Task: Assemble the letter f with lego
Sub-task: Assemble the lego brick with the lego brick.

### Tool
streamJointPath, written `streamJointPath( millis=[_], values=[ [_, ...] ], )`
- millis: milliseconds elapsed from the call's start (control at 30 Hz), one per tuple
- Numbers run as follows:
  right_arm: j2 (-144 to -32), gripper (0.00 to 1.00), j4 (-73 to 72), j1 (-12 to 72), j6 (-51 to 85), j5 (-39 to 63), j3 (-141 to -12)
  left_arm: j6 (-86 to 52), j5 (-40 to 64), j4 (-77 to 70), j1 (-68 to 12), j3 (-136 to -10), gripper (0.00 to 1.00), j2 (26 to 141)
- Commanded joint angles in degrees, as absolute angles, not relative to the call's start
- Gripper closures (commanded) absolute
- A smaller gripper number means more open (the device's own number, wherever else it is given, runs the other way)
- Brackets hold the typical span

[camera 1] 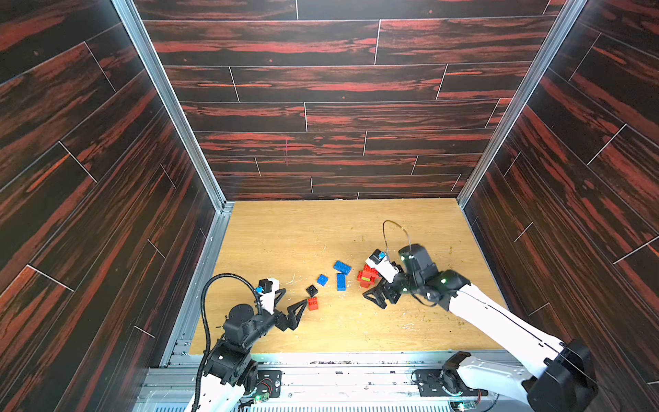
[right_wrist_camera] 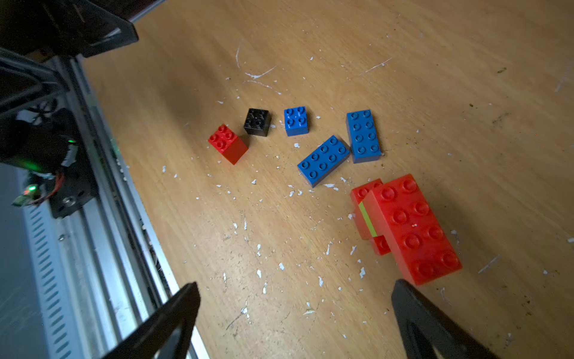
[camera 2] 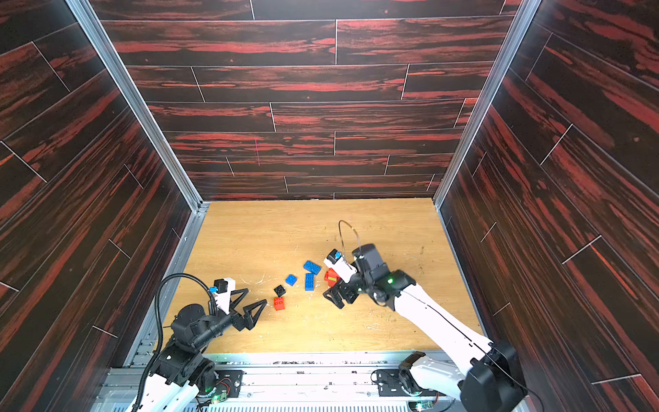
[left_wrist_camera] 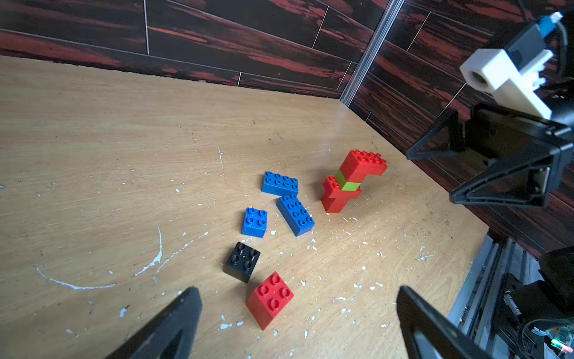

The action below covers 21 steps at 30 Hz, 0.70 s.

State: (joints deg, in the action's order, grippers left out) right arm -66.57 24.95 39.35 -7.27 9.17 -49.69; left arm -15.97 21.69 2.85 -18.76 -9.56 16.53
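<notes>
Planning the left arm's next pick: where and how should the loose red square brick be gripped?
Probably grip the red square brick across two opposite side walls, coming down from above: it sits studs up, walls exposed, with the black brick close by one corner only. The left gripper has its jaws open.

Dim wrist views, blurred edges

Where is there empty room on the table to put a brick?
The far half of the table, between the back wall and the blue bricks, is bare. So is the near strip between the bricks and the front rail. Crowded: the row from the loose red brick to the red stack.
</notes>
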Motion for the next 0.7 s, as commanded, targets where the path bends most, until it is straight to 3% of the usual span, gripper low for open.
streamJointPath(
  millis=[0, 200, 333, 667],
  values=[
    [-65.97, 0.02, 20.20, 44.67, -0.58, -2.05, -47.57, -14.87, 20.73, -0.39, -18.91, -12.61, 0.00, 20.69],
    [-65.14, 0.02, 14.89, 52.78, 4.82, -11.12, -42.34, -14.05, 20.66, -4.97, -18.98, -17.09, 0.00, 33.70],
    [-59.88, 0.02, 11.20, 56.98, 7.73, -16.89, -37.62, -17.24, 21.53, -15.72, -19.05, -15.56, 0.00, 40.75],
    [-48.37, 0.02, 13.63, 57.84, 11.98, -20.08, -29.80, -24.29, 16.20, -27.97, -20.04, -14.99, 0.00, 53.57]
  ],
)
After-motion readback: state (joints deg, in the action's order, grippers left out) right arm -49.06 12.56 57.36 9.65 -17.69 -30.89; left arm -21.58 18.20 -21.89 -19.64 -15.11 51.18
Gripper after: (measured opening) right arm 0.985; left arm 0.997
